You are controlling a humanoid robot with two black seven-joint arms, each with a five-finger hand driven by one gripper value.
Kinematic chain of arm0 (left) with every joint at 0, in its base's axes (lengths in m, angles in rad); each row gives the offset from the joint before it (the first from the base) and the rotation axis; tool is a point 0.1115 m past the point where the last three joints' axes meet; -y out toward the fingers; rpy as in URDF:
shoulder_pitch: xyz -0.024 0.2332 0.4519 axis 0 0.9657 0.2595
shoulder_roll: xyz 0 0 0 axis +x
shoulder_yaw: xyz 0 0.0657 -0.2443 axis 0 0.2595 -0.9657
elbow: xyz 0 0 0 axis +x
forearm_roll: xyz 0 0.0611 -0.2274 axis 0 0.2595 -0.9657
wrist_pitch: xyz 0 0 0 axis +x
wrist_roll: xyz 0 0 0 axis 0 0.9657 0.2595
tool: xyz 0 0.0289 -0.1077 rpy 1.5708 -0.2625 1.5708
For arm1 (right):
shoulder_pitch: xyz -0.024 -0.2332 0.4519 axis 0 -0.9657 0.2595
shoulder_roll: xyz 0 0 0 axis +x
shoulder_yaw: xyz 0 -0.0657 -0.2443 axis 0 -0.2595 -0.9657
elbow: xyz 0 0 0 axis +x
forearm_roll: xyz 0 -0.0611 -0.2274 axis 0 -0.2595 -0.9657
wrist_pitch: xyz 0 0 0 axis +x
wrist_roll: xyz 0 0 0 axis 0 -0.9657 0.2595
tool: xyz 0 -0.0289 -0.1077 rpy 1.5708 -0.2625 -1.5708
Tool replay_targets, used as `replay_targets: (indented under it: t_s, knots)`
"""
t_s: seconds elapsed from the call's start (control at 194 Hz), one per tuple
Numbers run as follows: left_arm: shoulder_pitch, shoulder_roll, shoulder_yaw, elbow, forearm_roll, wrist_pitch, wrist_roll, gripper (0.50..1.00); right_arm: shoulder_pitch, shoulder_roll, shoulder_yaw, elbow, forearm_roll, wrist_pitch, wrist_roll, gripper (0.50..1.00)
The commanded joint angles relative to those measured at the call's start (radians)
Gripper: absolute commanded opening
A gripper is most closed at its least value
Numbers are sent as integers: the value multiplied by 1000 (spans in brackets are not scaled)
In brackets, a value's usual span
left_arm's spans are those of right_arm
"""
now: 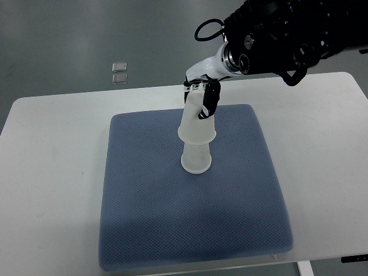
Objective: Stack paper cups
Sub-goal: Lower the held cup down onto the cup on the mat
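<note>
Noted on a blue padded mat (149, 230) covering the middle of a white tabletop (52, 172): two translucent white paper cups, both inverted, sited slightly toward the far edge of the mat and near its midline. Lower cup (196, 160) resting mouth down on the mat; upper cup (196, 122) partly sleeved over it, rim flared about halfway down, leaning a little toward the far right. Right hand (202, 96), entering from the right edge, closed on the upper cup near its closed end, dark fingers (209, 102) wrapped around the right side wall. Left hand absent from the picture. Judged very light, thin-walled and easily crushed; smooth sides likely slippery, so only a gentle squeeze advised, applied near the stiffer closed base or the rolled rim rather than mid-wall. Nesting judged incomplete; further downward seating probably needed, with a risk of tipping the unsecured lower cup on the soft mat if pushed off-axis. Open room ample: bare mat on all sides of the stack, wide margins to the near, left and right edges, no obstructions beside the cups. Far edge of the tabletop closest, arm passing above it.
</note>
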Motion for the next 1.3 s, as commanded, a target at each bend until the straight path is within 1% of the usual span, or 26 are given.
replay_targets:
  t_s: [0.0, 0.679, 1.055, 1.153, 1.297]
  knots:
    - [0, 0, 0, -3, 1, 0, 0, 1000, -6, 0, 0, 4, 0, -14, 0, 560]
    - [0, 0, 0, -2, 0, 0, 0, 1000, -55, 0, 0, 4, 0, -51, -1, 564]
    - [0, 0, 2, -2, 0, 0, 0, 1000, -92, 0, 0, 4, 0, -83, -1, 576]
    - [0, 0, 2, -2, 0, 0, 0, 1000, -109, 0, 0, 4, 0, -89, -1, 586]
    - [0, 0, 2, -2, 1, 0, 0, 1000, -115, 0, 0, 4, 0, -95, -1, 586]
